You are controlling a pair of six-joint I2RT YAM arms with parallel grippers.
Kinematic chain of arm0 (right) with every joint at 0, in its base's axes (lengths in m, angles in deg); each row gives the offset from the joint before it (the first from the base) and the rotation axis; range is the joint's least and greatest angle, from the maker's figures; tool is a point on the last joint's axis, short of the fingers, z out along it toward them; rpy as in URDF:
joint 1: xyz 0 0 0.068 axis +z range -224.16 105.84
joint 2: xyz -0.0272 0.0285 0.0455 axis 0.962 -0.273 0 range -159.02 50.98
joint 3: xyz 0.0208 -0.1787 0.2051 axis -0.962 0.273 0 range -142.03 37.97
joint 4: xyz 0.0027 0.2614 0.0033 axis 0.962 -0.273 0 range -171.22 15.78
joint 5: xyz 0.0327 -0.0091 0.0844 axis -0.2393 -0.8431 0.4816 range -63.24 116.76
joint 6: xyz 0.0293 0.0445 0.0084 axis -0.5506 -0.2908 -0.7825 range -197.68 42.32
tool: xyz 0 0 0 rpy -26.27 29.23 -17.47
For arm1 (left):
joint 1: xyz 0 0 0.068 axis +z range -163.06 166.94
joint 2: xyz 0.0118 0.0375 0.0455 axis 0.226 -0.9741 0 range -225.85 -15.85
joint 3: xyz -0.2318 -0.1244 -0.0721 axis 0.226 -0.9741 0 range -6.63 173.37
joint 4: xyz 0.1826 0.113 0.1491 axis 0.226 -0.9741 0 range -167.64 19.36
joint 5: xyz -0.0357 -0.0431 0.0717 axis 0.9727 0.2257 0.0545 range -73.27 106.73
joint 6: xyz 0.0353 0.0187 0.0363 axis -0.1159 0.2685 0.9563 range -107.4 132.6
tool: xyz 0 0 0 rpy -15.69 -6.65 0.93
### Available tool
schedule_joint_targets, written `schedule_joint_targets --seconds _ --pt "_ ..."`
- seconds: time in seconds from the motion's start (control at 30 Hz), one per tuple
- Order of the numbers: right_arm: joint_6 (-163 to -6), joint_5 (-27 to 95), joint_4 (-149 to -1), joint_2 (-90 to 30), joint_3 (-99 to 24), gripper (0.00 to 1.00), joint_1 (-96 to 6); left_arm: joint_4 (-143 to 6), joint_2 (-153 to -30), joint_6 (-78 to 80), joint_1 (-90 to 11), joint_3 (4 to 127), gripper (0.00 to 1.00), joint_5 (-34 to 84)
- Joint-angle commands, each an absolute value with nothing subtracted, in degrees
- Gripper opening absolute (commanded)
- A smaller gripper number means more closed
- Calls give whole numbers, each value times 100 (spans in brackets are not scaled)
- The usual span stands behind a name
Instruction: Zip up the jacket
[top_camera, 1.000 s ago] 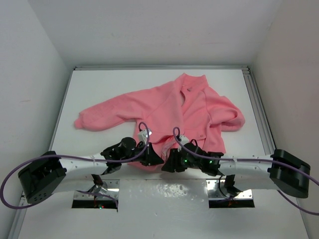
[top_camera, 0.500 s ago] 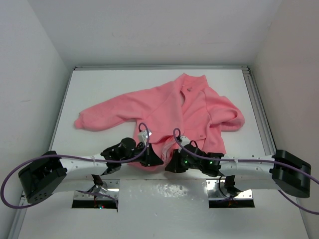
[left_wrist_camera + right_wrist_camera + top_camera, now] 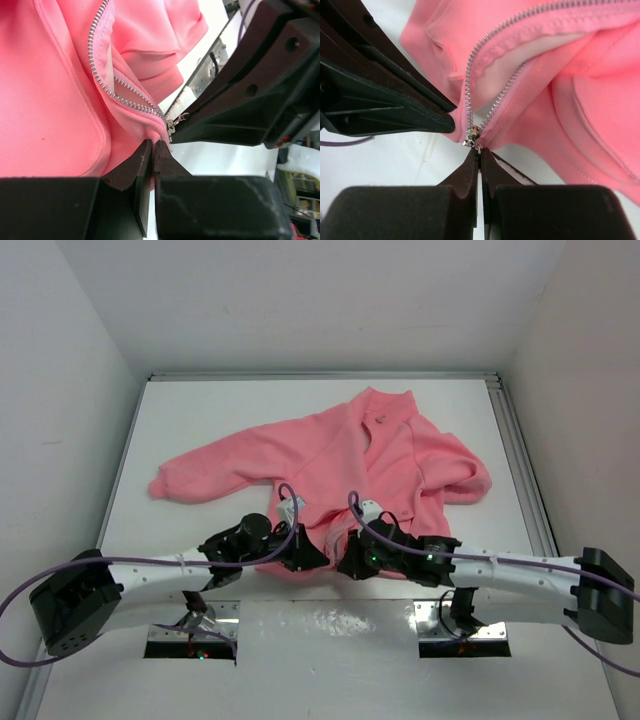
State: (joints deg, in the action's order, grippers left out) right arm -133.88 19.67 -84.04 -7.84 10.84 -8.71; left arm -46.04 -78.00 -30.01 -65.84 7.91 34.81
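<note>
The salmon-pink jacket (image 3: 385, 455) lies spread on the white table, collar at the far end and one sleeve stretched out to the left. Its zipper (image 3: 487, 47) is open almost all the way, the two rows of teeth meeting only at the hem. The metal slider (image 3: 471, 136) sits at that bottom end and also shows in the left wrist view as a slider (image 3: 172, 123). My right gripper (image 3: 480, 150) (image 3: 347, 558) is shut on the small pull hanging from the slider. My left gripper (image 3: 154, 146) (image 3: 312, 556) is shut on the jacket's hem just beside the slider.
A metal rail (image 3: 522, 465) runs along the table's right edge. White walls close in the left, right and far sides. Two metal base plates (image 3: 190, 635) (image 3: 465, 635) sit at the near edge. Purple cables loop over both arms.
My right gripper has shut on the zipper pull, and the right arm has pushed a little forward and right. The left gripper has kept its hold on the hem.
</note>
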Motion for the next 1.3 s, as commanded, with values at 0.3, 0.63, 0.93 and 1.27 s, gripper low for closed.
schedule_joint_targets --seconds 0.3,0.63,0.93,1.27 --pt "-11196 1586 -10805 -1993 -1106 0 -894 -6888 -7368 -1861 -6957 1130 0 2659" --pt "-10677 2350 -10281 -1909 -978 0 -1148 -6994 -6710 -1816 -7309 840 0 2340" --pt "-11169 2921 -8117 -1018 62 0 -1729 -6775 -6287 -1896 -7336 550 0 2446" --pt "-11248 3599 -7730 -1352 -26 0 -2722 -6756 -6366 -1729 -7511 769 0 2578"
